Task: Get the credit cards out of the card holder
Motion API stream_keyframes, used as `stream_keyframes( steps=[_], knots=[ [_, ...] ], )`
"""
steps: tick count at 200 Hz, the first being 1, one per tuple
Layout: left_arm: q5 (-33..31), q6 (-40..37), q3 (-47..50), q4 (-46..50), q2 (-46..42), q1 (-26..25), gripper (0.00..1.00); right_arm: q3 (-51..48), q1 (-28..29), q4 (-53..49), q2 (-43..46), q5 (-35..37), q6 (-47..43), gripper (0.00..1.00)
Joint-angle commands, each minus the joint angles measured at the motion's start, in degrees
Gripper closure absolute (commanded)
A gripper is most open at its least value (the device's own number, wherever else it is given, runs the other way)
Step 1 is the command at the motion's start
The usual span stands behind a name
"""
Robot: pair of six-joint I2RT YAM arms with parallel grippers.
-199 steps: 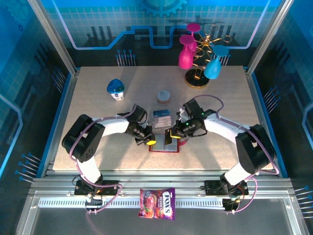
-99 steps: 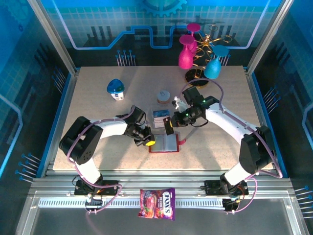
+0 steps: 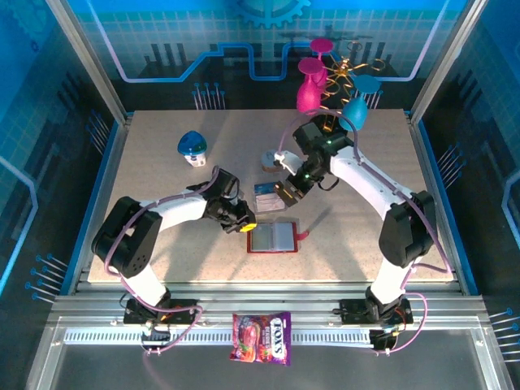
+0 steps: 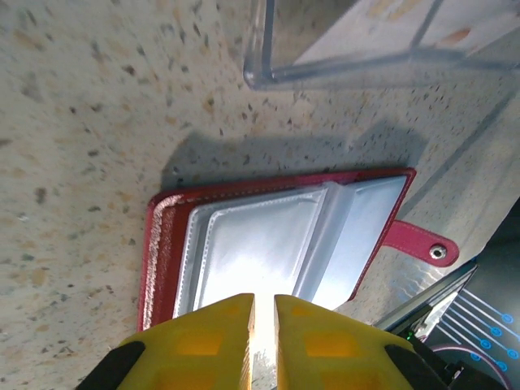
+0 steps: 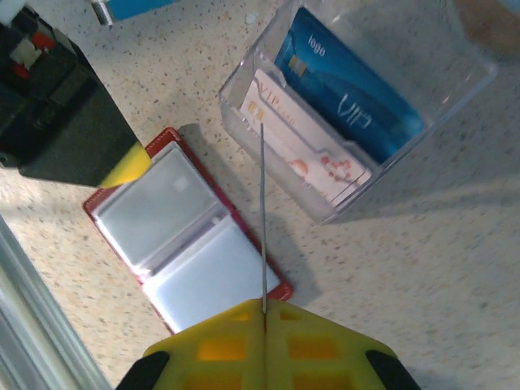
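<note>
Card holder (image 4: 244, 244) lies open as my right gripper (image 5: 263, 307) pinches one credit card (image 5: 262, 211) edge-on near clear box (image 5: 233, 99); left gripper (image 4: 263, 307) barely parted, empty.

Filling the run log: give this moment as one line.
right hand: shut on card, at clear box | left hand: slightly open, over card holder lying open

Your holder (image 4: 160, 244) is red with silvery-grey pockets, on a beige speckled table (image 4: 81, 122). In the clear box (image 5: 455, 65) you have a blue card (image 5: 349, 91) with white lettering and a white card (image 5: 305, 150) with gold lettering and pink marks. Left gripper (image 4: 264, 305) and right gripper (image 5: 264, 313) have yellow fingers; the held card (image 5: 262, 211) shows a grey edge.
</note>
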State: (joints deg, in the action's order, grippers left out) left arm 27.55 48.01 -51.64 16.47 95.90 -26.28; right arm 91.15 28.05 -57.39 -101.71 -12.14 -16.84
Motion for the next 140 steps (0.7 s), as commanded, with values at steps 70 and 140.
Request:
stream_keyframes(
  steps=[70,140],
  knots=[
    [-1.44,-0.82,0.04,1.72,-5.04,5.21,0.85,24.97,1.32,-16.32,-13.92,5.33,-25.03,1.00],
    [-0.82,-0.98,1.49,1.64,-6.40,8.11,0.85,49.23,3.40,-28.85,-29.30,9.92,-30.21,1.00]
  ],
)
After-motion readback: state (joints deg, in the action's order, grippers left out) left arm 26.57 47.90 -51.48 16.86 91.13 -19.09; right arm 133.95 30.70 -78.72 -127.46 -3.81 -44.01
